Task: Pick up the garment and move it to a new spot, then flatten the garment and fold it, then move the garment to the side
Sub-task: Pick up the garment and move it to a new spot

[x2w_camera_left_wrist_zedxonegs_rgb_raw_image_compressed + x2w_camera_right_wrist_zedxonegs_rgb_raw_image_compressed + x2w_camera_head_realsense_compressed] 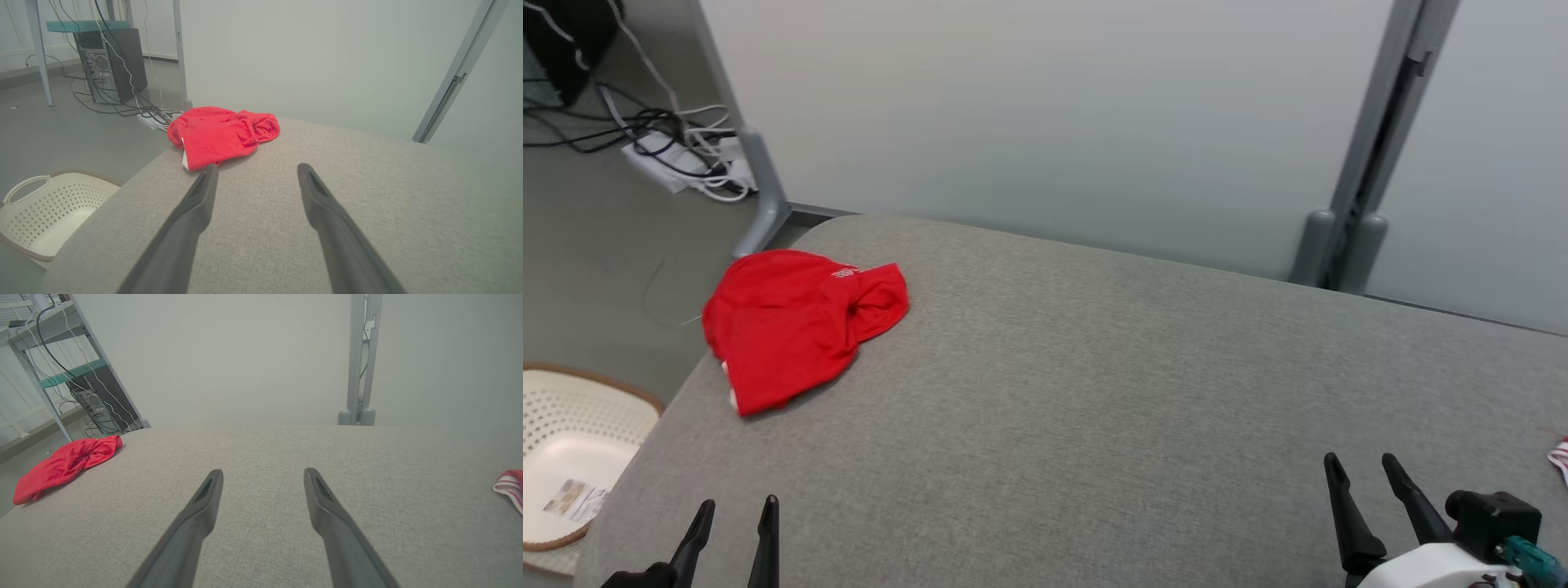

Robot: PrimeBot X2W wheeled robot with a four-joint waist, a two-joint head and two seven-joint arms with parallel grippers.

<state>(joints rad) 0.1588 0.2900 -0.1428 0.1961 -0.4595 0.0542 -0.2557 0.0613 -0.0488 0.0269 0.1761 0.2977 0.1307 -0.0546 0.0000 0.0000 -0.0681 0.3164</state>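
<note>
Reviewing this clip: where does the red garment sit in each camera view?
Head view: red garment, upper left, near the left edge of the grey surface.
Left wrist view: upper centre-left, at the surface's far corner.
Right wrist view: far left, mid-height.
Shared landmark: the grey partition post behind the surface.

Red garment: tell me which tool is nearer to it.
Left. The left tool, open, points toward the red garment with bare grey cushion between them; the right tool, also open, sits far off at the cushion's opposite side.
</note>
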